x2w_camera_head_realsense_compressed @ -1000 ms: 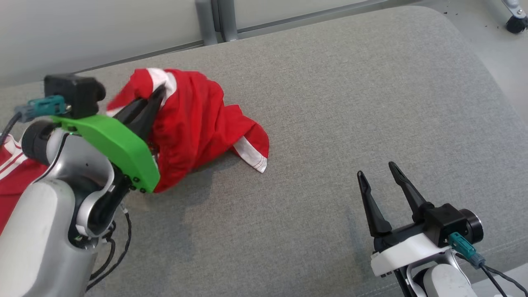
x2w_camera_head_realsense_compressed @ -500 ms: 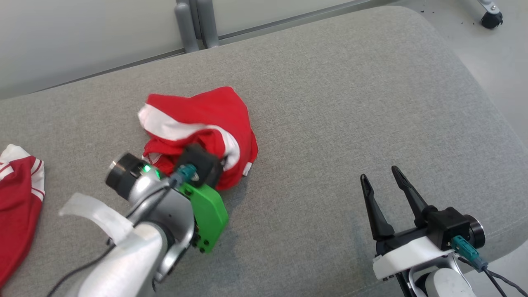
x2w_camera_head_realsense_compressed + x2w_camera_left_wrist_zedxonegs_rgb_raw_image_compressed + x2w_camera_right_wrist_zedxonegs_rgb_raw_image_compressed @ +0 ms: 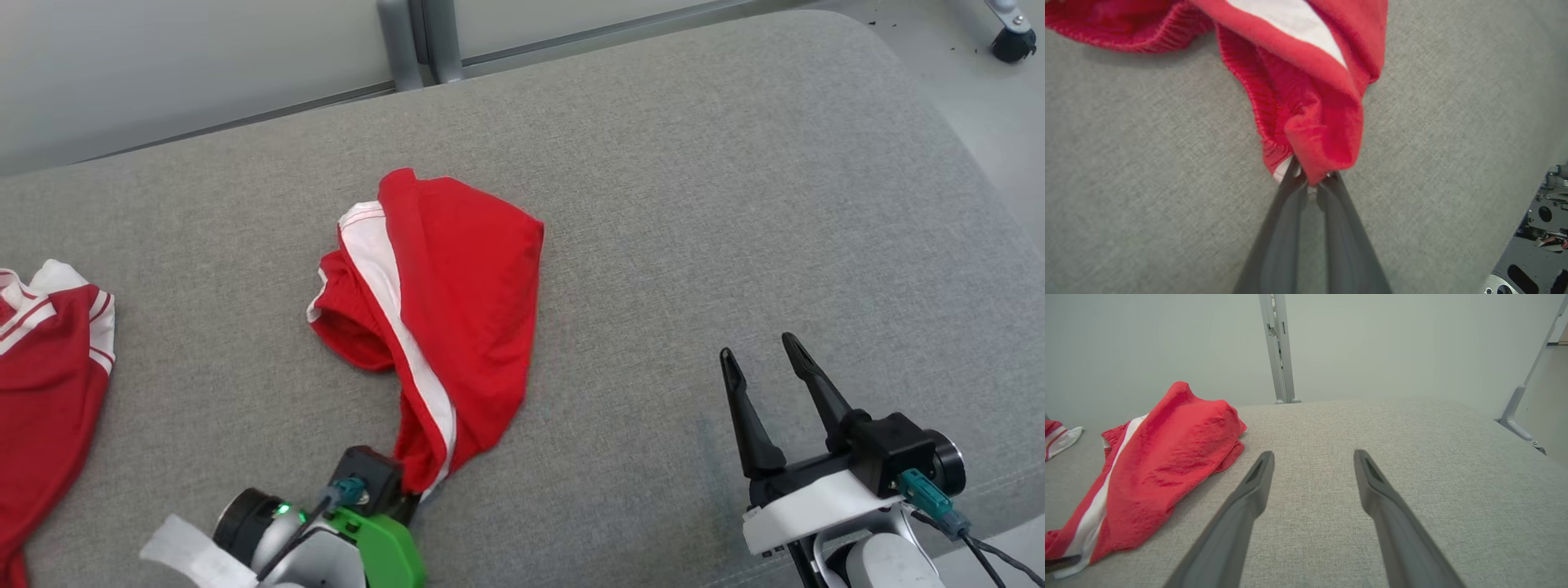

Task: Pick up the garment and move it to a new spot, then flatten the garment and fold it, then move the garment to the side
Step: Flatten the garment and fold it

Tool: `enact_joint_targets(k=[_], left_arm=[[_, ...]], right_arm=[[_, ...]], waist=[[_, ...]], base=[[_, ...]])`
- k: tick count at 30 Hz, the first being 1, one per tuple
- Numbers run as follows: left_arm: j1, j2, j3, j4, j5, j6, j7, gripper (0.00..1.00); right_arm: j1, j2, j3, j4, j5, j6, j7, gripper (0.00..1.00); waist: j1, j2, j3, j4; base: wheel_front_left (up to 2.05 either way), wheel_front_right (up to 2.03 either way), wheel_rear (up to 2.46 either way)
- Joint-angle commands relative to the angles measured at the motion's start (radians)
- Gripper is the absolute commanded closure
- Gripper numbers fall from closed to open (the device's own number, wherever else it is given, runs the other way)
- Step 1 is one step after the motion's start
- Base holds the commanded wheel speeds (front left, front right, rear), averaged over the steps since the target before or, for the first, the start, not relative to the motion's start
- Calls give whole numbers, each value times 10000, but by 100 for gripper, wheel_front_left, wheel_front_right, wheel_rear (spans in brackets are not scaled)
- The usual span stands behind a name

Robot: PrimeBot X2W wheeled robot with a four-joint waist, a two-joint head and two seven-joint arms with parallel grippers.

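The garment (image 3: pixel 457 302) is a red piece with a white side stripe, stretched out on the grey cushion toward its near edge. My left gripper (image 3: pixel 1310 181) is shut on the garment's near end, a bunched red corner (image 3: pixel 1323 147) pinched between the two dark fingertips. In the head view the left wrist (image 3: pixel 359 523) with its green plate sits at the bottom, touching the garment's tip. My right gripper (image 3: pixel 759 359) stands open at the lower right, apart from the cloth, with nothing between its fingers (image 3: pixel 1257 486). The garment (image 3: pixel 1159 465) lies to its left.
A second red and white garment (image 3: pixel 41 367) lies at the cushion's left edge. The grey cushion (image 3: pixel 735 204) runs wide to the right and rounds off at the far right corner. Grey posts (image 3: pixel 420 41) and a pale wall stand behind it. A caster (image 3: pixel 1012 41) sits on the floor at top right.
My left gripper has pulled back toward the near edge with the garment in it, drawing the cloth from a heap into a long stretched shape. The right gripper has stayed put.
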Motion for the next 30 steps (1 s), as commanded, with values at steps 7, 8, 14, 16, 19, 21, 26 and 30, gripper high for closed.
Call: enact_joint_targets(k=[7,8,14,16,19,21,26,30], left_arm=[[908,709,1180,-656,-872,707,-471,56],[1020,635,1300,-831,-1149,730,-451,35],[1432,1050,2541,-1823,-2560,1436,585,0],[1357,1208,2786,-1977,-2639,1554,675,0],[696,1353,3589,-2464,-2690,1945,411,0],[383,1230,3732,-2516,-2972,1895,561,0],[-1266,645,3548,-1901,-3219,1625,880,0],[-2428,41,3099,-805,-3275,1253,1097,0]], right_arm=[[134,-11,-43,54,-142,-3,-30,0],[144,-9,-16,69,-147,-1,-30,0],[46,-12,124,122,-157,-3,-30,0],[23,-10,127,108,-165,-3,-30,0],[-32,-10,120,95,-220,-3,-30,0],[-90,-13,178,113,-236,-3,-30,0],[-318,-13,347,117,-223,-3,-30,0],[-436,-15,381,137,-242,-3,-30,0]], waist=[[0,72,-108,307],[0,72,-120,331],[0,72,-167,279],[0,72,-141,264],[0,72,-54,232],[0,72,12,170],[0,72,268,-188],[0,72,486,-463]], base=[[0,0,0],[0,0,0],[0,0,0],[0,0,0],[0,0,0],[0,0,0],[0,0,0],[0,0,0]])
